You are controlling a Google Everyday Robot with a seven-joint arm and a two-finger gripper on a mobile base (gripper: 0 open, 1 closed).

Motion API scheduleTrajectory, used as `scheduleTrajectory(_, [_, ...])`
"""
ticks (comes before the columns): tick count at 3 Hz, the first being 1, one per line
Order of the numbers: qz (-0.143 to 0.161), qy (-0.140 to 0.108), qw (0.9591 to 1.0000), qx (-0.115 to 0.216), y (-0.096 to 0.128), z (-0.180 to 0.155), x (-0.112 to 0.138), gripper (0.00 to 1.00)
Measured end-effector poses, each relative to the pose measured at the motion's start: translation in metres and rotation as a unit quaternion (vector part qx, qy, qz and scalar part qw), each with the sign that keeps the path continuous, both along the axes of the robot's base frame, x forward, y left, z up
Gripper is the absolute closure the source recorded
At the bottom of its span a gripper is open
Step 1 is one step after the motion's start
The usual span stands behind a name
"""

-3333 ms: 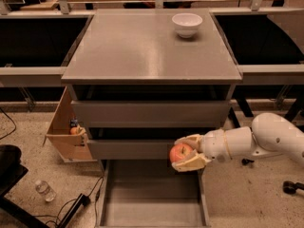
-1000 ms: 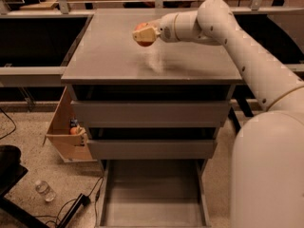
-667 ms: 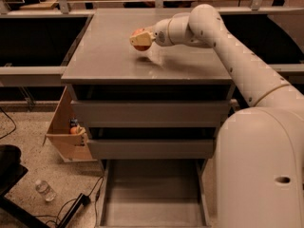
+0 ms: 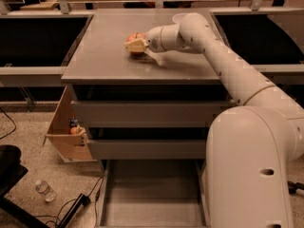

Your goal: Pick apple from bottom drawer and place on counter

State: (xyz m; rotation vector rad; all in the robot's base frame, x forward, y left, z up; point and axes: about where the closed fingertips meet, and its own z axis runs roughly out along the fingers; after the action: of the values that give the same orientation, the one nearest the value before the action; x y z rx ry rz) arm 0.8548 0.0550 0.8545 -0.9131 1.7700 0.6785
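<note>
Subject item: the apple [image 4: 137, 36] is out of the drawer and sits over the left-centre of the counter [image 4: 99, 61], enclosed by the gripper [image 4: 135, 45]. The pale fingers [image 4: 134, 44] are clamped across its near face, with red skin showing above and below them. Whether the underside of the fruit touches the slab or hangs just above it cannot be settled from this angle.

Step in hand: placement. The pick and the carry are judged complete; release is not yet done. The next move calls for a short settle onto the surface, then spreading the fingers and lifting clear without nudging the fruit, which is round and liable to roll on a smooth, slightly glossy top.

Surroundings: the bottom drawer [image 4: 152, 194] stands pulled out at the foot of the cabinet, its floor bare where visible. A cardboard box [image 4: 61, 141] holding a small orange item [image 4: 76, 130] leans against the cabinet's left side. A water bottle [image 4: 45, 189] lies on the floor nearby.

Limits of view: the arm [image 4: 223, 65] covers the counter's right rear, and only a rim of the white bowl [image 4: 176, 17] shows behind it. The arm's bulk leaves the drawer's right wall in view. The far finger is not visible.
</note>
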Motion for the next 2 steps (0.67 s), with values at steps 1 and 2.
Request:
scheduleTrajectory(1, [0.012,0.004,0.9999,-0.003,0.012,-0.003,-0.002,1.0])
scheduleTrajectory(2, [0.03,0.009,0.9995,-0.002,0.029,-0.007,-0.006,1.0])
